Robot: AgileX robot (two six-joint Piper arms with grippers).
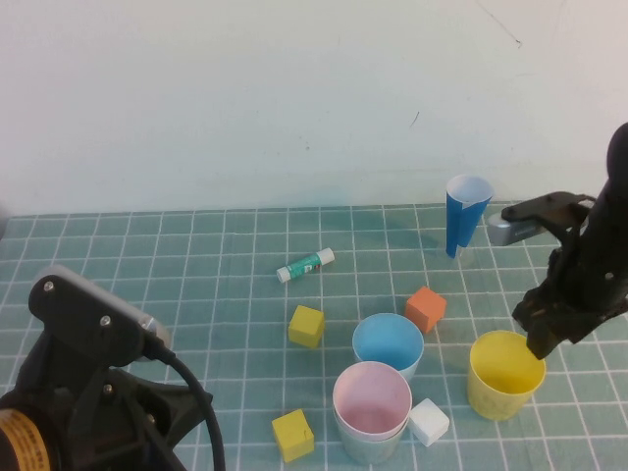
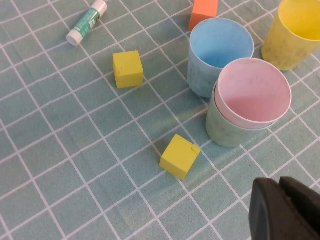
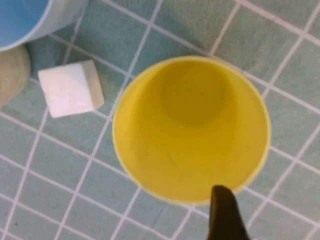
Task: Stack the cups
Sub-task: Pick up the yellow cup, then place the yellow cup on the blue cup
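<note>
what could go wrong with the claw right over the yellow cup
1. The right claw hangs at the yellow cup's rim with one finger showing just over the edge; a sideways move could tip the cup.
2. The white cube sits between the yellow cup and the pink cup nested in the green cup, so a low carry might knock it.
The left claw is shut, parked well above the table.

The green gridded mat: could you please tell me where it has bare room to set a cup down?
Bare mat lies left of the white-and-green glue stick and two yellow cubes. It is crowded around the pink cup nested in the pale green cup, the light blue cup, white cube, orange cube and yellow cup beneath the right end effector.
</note>
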